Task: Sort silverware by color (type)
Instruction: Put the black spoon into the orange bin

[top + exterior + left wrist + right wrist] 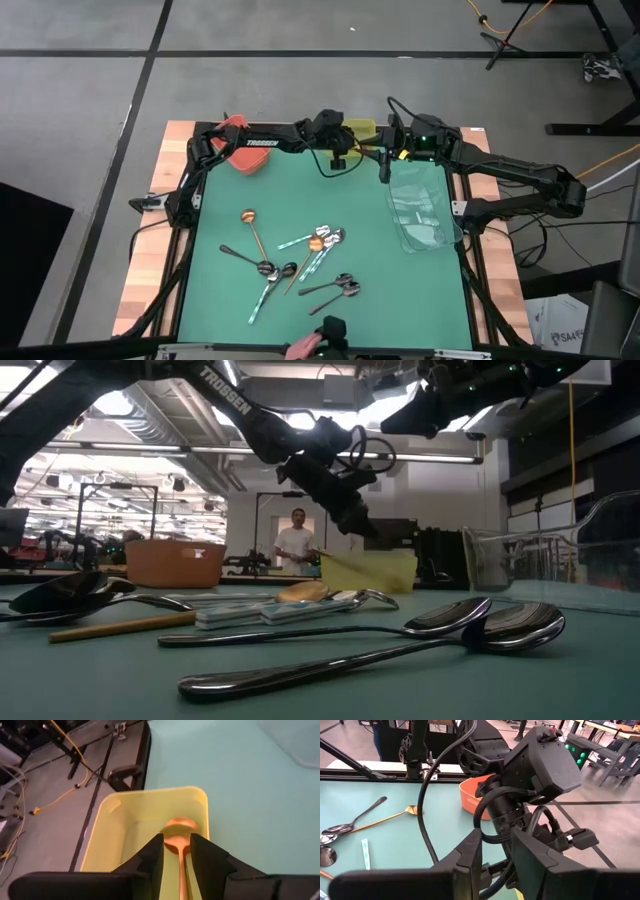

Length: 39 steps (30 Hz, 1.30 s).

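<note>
Currently, you are at the drop-off step for a gold spoon (178, 840): the left gripper (176, 851) hangs over the yellow bin (150, 807) at the far edge of the green mat (310, 200), its fingers (152, 855) parted a little, the spoon's stem between them and its bowl down in the bin. Whether the pads touch the stem you cannot tell; it looks freed or nearly so. Your next move calls for lifting clear and reaching for the spoons on the mat (300, 262). These are thin metal pieces, dark, gold and pale-handled silver, lying crossed mid-mat. The right gripper (495, 865) waits just beside the left arm, fingers partly apart, holding nothing.
</note>
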Each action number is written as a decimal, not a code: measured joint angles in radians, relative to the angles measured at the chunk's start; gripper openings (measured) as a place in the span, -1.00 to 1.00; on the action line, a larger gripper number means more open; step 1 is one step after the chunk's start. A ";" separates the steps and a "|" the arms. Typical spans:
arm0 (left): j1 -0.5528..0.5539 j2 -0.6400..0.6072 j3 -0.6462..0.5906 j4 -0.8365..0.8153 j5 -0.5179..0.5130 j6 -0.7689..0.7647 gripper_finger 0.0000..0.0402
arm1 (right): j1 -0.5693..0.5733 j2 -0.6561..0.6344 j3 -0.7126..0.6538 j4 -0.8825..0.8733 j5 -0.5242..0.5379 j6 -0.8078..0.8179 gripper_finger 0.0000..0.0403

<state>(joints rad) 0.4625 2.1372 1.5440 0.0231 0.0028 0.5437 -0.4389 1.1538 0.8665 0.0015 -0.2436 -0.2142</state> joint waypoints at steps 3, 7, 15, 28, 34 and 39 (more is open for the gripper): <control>-0.004 0.000 0.000 -0.014 -0.009 -0.051 -0.55 | 0.000 0.000 0.000 -0.011 0.000 0.000 -0.52; -0.019 0.000 0.000 -0.015 -0.010 -0.093 -0.55 | 0.000 0.000 0.000 -0.014 0.000 0.000 -0.52; -0.077 -0.025 0.000 -0.039 -0.012 -0.143 -0.55 | 0.001 0.000 0.000 -0.032 -0.003 0.000 -0.52; -0.181 -0.166 0.000 -0.301 0.021 -0.202 -0.55 | 0.001 0.000 0.001 -0.091 -0.004 0.000 -0.52; -0.225 -0.238 0.000 -0.464 0.047 -0.201 -0.55 | 0.001 0.000 0.001 -0.109 -0.016 -0.001 -0.52; -0.265 -0.288 0.000 -0.618 0.053 -0.285 -0.55 | -0.001 0.000 0.001 -0.113 -0.003 0.000 -0.52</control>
<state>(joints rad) 0.1979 1.8489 1.5440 -0.5951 0.0558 0.2590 -0.4400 1.1542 0.8671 -0.1114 -0.2462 -0.2146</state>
